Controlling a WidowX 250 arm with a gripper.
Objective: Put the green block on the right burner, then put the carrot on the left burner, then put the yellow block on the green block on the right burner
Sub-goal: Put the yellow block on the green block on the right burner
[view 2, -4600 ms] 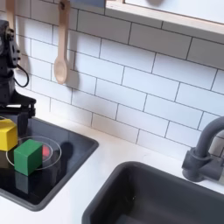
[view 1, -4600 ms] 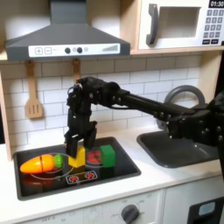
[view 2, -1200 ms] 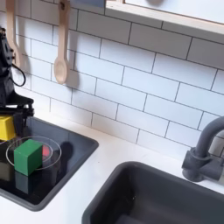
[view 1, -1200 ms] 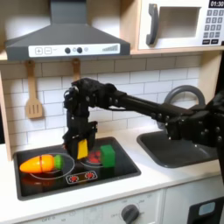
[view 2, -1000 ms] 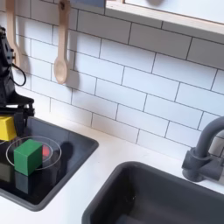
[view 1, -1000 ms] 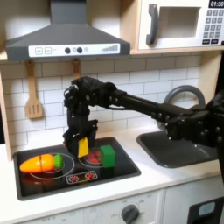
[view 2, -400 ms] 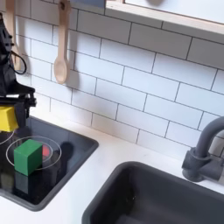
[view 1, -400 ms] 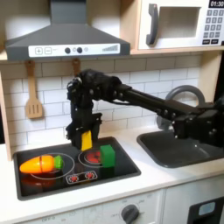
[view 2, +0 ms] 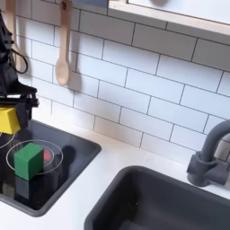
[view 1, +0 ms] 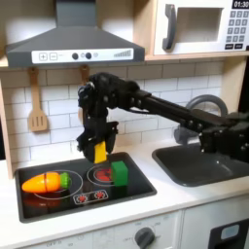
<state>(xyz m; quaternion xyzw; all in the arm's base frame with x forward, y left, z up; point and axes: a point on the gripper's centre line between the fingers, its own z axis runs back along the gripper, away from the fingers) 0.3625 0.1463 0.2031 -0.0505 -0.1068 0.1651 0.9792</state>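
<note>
While the tool [view 1: 99,151] grips the yellow block [view 1: 100,152], open air separates it from the green block [view 1: 120,172].

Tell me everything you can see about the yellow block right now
The yellow block is a small, plain, roughly cubic toy with a smooth, matte look. It is clamped in the gripper and lifted clear of the black hob, hanging about upright. In the first exterior view it sits above and slightly to the left of the green block, which rests on a red-ringed burner. Only the black gripper fingers touch it.
</note>
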